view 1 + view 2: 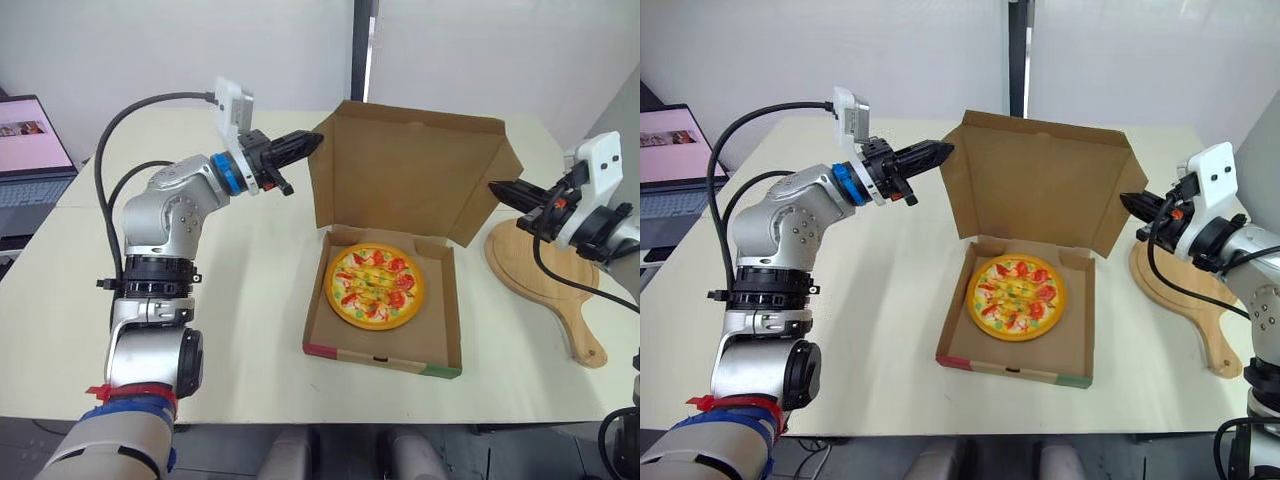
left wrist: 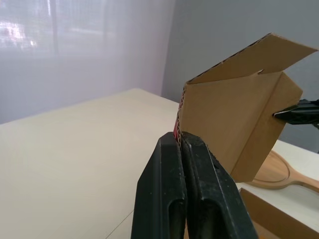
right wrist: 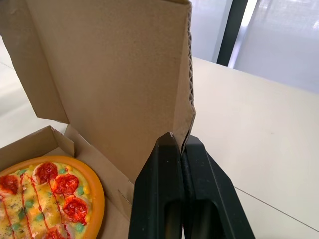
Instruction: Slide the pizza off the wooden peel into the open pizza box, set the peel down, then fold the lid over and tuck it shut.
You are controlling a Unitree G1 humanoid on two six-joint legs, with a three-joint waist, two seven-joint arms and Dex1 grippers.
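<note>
The left black claw (image 1: 316, 143) and right black claw (image 1: 493, 187) each pinch the raised lid (image 1: 400, 175) of the brown cardboard box (image 1: 380, 357) holding a round orange pizza (image 1: 375, 286).

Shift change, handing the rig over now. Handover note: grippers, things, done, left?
Left gripper: shut, tip at the left side flap of the upright brown cardboard lid.
Right gripper: shut, tip at its right flap.
Round toy pizza lies in the open cardboard box.
Wooden peel lies on the beige table, right of the box.
Done: pizza in, peel down.
Left: fold lid over, tuck shut.
</note>
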